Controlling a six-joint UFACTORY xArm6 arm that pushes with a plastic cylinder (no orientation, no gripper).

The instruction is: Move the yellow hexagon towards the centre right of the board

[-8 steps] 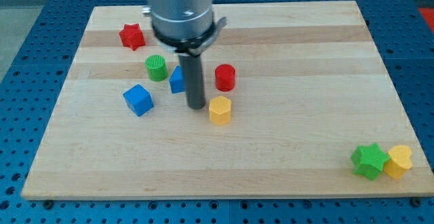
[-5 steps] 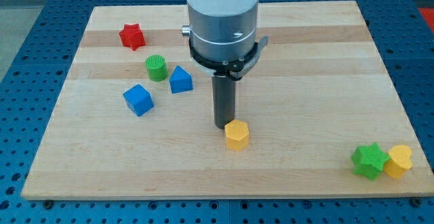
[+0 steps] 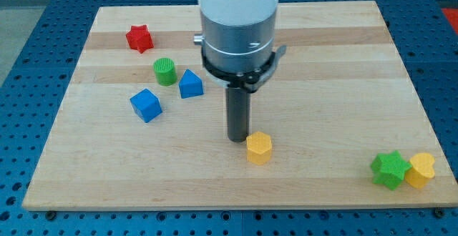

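Camera view of the wooden board (image 3: 336, 57) on a blue perforated table (image 3: 21, 64). My tip (image 3: 238, 139) rests on the board just below its middle, at the end of the dark rod hanging from the grey-and-white arm housing (image 3: 238, 28). The rod carries no jaws and holds nothing — it only pushes. The yellow hexagon (image 3: 259, 148) lies touching, or all but touching, my tip on its lower-right side, slightly toward the view's bottom of the board's centre and well apart from the right edge.

Toward the view's upper left sit four blocks: a red star (image 3: 139, 38) nearest the top, a green cylinder (image 3: 164, 71) below it, a blue block with a peaked top (image 3: 190, 84) just beside the cylinder's right, and a blue cube (image 3: 146, 105) lower left of these. In the bottom right corner a green star (image 3: 390, 169) touches a yellow block of unclear shape (image 3: 421, 169).

I can read no writing, brand or label on any surface.
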